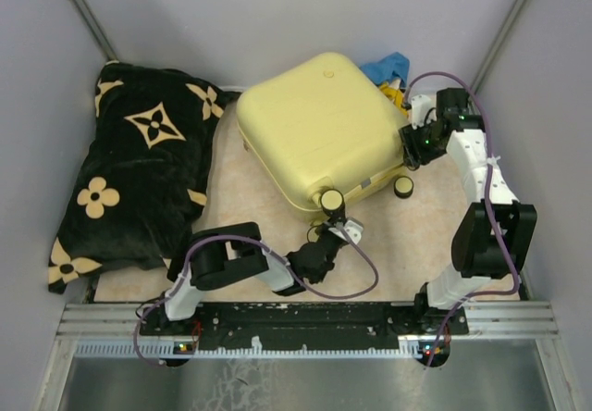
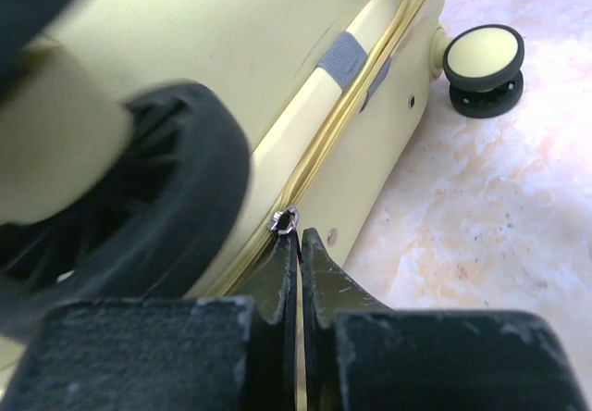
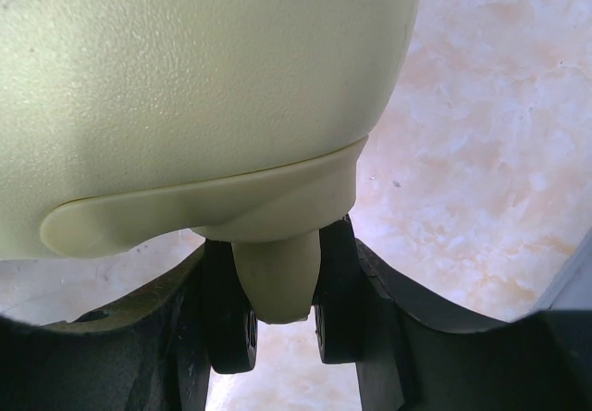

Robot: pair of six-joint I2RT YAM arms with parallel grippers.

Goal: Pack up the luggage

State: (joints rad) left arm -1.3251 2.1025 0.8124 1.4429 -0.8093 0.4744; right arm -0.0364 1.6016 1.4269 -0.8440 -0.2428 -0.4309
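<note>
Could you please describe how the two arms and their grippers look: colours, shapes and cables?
Both the left arm and the right arm have white links between bulky black joints. A thin purple cable loops loosely along each arm. The left gripper and the right gripper are black, each with two fingers.

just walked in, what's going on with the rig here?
Both arms are on the closed pale-yellow suitcase. The left pincer is shut on the zipper pull at the seam beside a wheel. The right pincer clamps a pale-yellow stub at the suitcase's corner, likely steadying it. The black floral blanket lies outside, to its left.
</note>
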